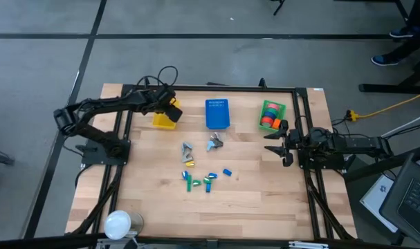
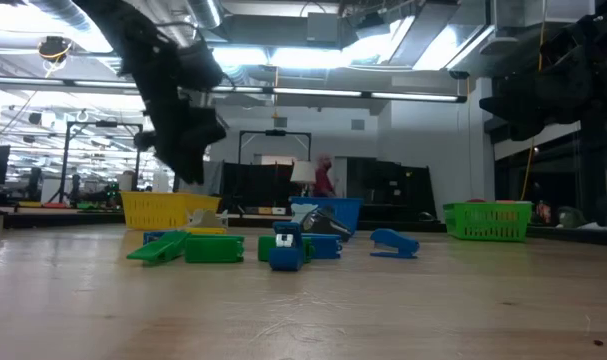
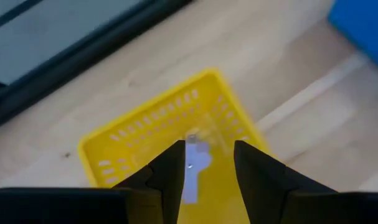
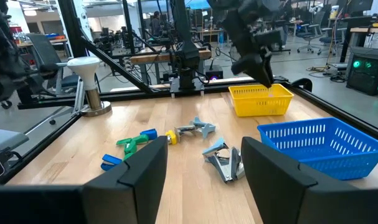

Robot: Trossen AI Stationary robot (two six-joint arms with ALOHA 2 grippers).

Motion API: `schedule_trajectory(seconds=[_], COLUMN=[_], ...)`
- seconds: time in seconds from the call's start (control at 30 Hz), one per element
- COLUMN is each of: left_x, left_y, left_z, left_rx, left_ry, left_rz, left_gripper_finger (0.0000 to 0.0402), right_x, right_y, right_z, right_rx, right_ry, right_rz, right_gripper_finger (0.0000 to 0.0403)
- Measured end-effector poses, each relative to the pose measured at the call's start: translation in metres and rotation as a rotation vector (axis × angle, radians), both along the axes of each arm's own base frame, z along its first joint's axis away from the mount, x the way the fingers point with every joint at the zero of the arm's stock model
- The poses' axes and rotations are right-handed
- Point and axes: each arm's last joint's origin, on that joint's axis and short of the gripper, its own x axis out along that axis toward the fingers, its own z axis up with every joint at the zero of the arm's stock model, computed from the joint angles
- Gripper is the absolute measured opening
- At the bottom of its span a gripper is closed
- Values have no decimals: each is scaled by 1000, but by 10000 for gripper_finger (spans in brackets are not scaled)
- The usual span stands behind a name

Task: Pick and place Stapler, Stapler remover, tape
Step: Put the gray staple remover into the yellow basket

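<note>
My left gripper (image 3: 207,165) is open and points down over the yellow basket (image 1: 164,120), near the table's far edge. A small silvery piece (image 3: 193,167) lies on the basket's floor below the fingers, apart from them. My right gripper (image 1: 282,142) is open and hovers above the table's right side, just near of the green basket (image 1: 271,115), which holds orange and red tape rolls (image 1: 268,120). Two metal staple removers (image 1: 187,153) (image 1: 214,143) and several small green and blue staplers (image 1: 208,180) lie on the table's middle.
A blue basket (image 1: 217,114) stands between the yellow and green ones along the far edge. A white round-topped object (image 1: 118,224) stands at the near left corner. Black frame rails (image 1: 124,131) run along both table sides. Bare wood lies near of the staplers.
</note>
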Motion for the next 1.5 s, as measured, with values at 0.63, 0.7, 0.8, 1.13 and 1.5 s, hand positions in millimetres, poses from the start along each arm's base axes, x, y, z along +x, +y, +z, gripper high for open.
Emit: schedule_trajectory(seconds=[0.63,0.7,0.8,1.13,1.5], left_x=[46,48,50,53,63], left_y=[-96,-107,-122,-160,-175], left_z=[27,27,27,23,-9], left_rx=[53,49,43,2,-62], left_ry=[-189,-190,-193,-188,-58], left_rz=[-643,-686,-744,-814,-792], left_gripper_finger=[134,134,134,93,76], right_x=[0,0,0,0,0], right_y=[0,0,0,0,0], right_z=[0,0,0,0,0], right_rx=[0,0,0,0,0], right_ry=[0,0,0,0,0], right_rz=[0,0,0,0,0], right_gripper_finger=[210,211,211,211,211])
